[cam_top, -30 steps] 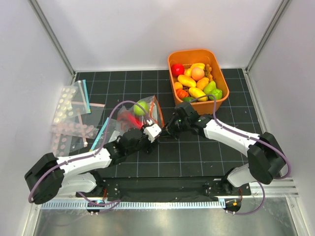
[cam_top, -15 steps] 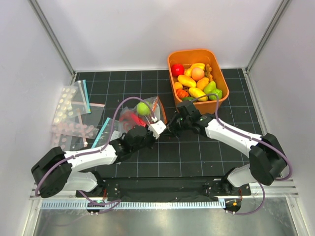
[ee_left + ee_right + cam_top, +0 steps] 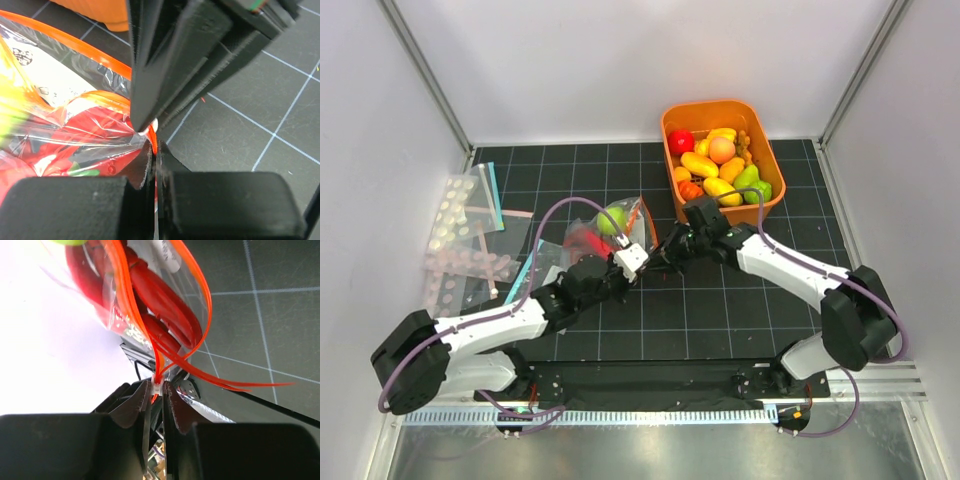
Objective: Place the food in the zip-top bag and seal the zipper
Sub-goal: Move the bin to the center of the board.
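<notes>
The zip-top bag (image 3: 620, 228) lies mid-table, clear and crinkled, with the round light-green fruit (image 3: 611, 220) and the red lobster (image 3: 584, 241) inside. My left gripper (image 3: 642, 256) is shut on the red-orange zipper (image 3: 155, 143) at the bag's near-right corner. In the left wrist view the lobster (image 3: 75, 145) shows through the plastic beside my left gripper (image 3: 156, 151). My right gripper (image 3: 660, 258) meets the same corner from the right. In the right wrist view my right gripper (image 3: 157, 386) is shut on the zipper's small white slider (image 3: 157, 387), below the lobster (image 3: 162, 315) and loose zipper (image 3: 200, 285) strips.
An orange bin (image 3: 715, 104) of toy produce stands at the back right, just behind my right arm. Other flat clear bags (image 3: 470, 240) with teal strips lie at the left. White walls close in the black gridded mat (image 3: 720, 320) on three sides.
My left gripper has gone from open to shut on the bag's zipper strip. Both wrists have shifted slightly at the bag's corner; the right gripper keeps its hold.
</notes>
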